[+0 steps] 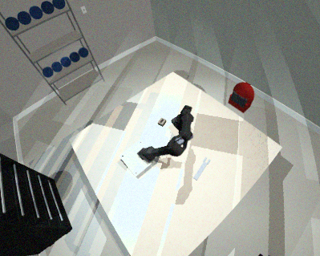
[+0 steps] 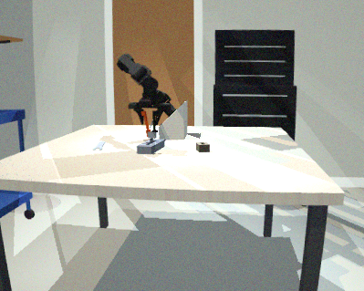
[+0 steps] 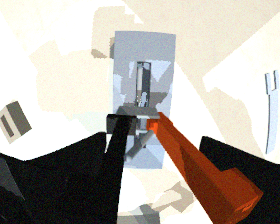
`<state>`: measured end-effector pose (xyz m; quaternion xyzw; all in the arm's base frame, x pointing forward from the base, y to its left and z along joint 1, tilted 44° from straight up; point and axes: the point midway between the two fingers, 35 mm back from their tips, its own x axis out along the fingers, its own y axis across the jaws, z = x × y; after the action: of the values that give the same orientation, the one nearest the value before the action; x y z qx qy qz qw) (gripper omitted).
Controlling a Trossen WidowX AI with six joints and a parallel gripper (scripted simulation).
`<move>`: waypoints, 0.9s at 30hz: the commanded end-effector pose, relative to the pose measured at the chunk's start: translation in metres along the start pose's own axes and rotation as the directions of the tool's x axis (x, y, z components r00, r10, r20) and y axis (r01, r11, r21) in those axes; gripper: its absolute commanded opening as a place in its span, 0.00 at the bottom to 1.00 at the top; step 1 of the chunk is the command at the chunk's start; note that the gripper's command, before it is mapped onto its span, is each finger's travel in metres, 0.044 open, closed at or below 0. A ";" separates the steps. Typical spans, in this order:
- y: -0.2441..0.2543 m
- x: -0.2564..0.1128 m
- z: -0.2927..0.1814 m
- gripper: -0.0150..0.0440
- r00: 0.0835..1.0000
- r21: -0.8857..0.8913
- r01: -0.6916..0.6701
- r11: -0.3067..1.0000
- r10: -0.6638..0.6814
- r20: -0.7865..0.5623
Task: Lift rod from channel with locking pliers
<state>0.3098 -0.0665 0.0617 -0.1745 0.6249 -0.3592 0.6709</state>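
Note:
A blue-grey block [image 2: 147, 150] [image 3: 145, 45] has a narrow dark channel [image 3: 146, 82] along its top. A light grey strip, apparently the rod [image 3: 140, 81], shows inside it. My gripper [image 2: 149, 108] [image 3: 155, 141] is shut around the handles of the locking pliers [image 2: 151, 135] [image 3: 182, 162], one handle orange and one black. The pliers hang downward, handles spread, with their grey head over the near part of the channel. Their jaw tips are at or just above the block's top; the head hides the contact. The arm hides block and gripper in the top view.
A small dark slotted box [image 1: 162, 122] [image 2: 202, 147] [image 3: 19, 120], perhaps the holster, stands to one side of the block. A pale wrench-shaped tool [image 1: 202, 168] [image 2: 99, 146] [image 3: 272, 112] lies on the other side. A white wedge-shaped panel [image 2: 176, 126] stands beside the arm.

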 end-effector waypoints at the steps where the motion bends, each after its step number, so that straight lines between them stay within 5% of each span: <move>1: -0.001 0.004 0.000 0.80 1.000 -0.005 0.005 1.000 -0.005 0.002; 27: 0.000 0.022 -0.001 0.78 1.000 -0.005 0.006 1.000 -0.006 0.003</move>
<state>0.3080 -0.0810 0.0465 -0.1757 0.6254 -0.3587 0.6703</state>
